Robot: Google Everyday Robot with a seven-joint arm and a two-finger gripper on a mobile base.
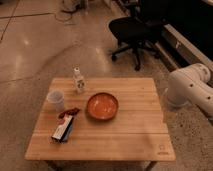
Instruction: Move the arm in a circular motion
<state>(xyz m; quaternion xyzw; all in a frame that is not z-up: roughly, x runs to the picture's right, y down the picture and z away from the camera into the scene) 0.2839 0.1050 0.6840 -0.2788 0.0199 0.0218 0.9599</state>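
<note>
The arm (192, 87) is a glossy white tubular arm with rounded joints. It enters from the right edge, beside and to the right of the wooden table (130, 130). Only thick segments, a joint and the gripper show. The gripper is in view by the table's right edge, pointing down.
On the table stand a small white bottle (78, 80), a clear plastic cup (56, 100), an orange bowl (102, 106) and a snack packet (64, 127) with a red wrapper (69, 113). A black office chair (131, 32) stands behind. A dark counter wall (185, 42) runs along the back right.
</note>
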